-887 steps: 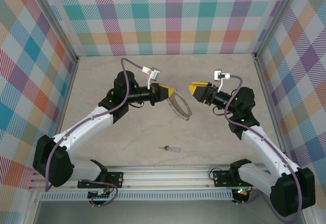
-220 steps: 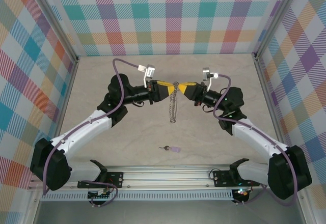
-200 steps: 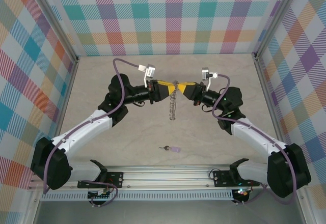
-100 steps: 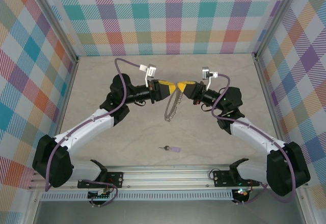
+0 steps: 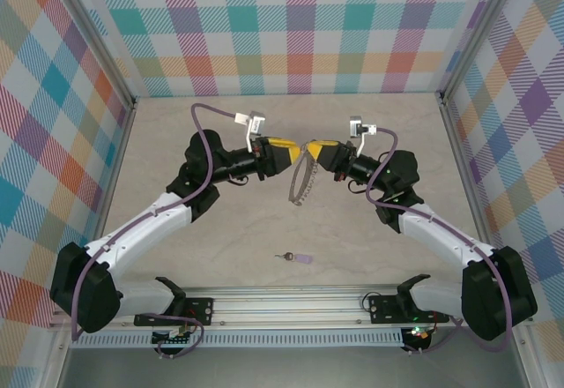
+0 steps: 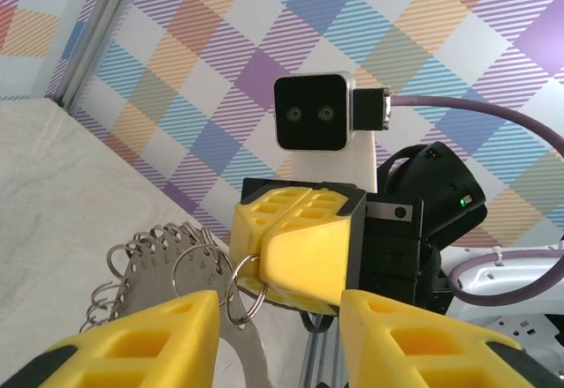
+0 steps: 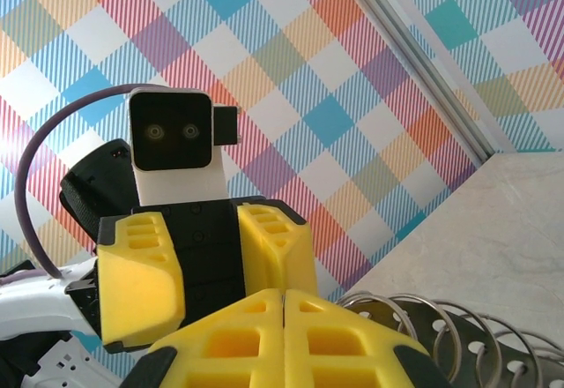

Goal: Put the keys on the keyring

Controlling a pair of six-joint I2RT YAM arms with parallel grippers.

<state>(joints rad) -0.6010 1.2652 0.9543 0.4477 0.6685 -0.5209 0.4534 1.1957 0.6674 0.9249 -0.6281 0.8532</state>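
The keyring [image 5: 300, 183], a thin grey metal hoop lined with small wire loops, hangs above the table between the two grippers. My right gripper [image 5: 309, 151] is shut on its top edge; in the right wrist view the right gripper [image 7: 284, 296] has its pads pressed together, with the keyring's loops [image 7: 414, 310] beside them. My left gripper [image 5: 288, 154] faces it, open. In the left wrist view the left gripper [image 6: 278, 307] stands apart around the right gripper's tip, with the keyring [image 6: 163, 269] next to its left finger. The keys [image 5: 294, 257], a tiny dark key on a lilac tag, lie on the table near the front.
Checked walls close the table [image 5: 220, 229] at the back and both sides. A metal rail [image 5: 291, 304] carrying the arm bases runs along the near edge, just below the keys.
My left gripper's jaws have parted and let go of the keyring. It now hangs from the right gripper alone, its lower end swung a little to the left.
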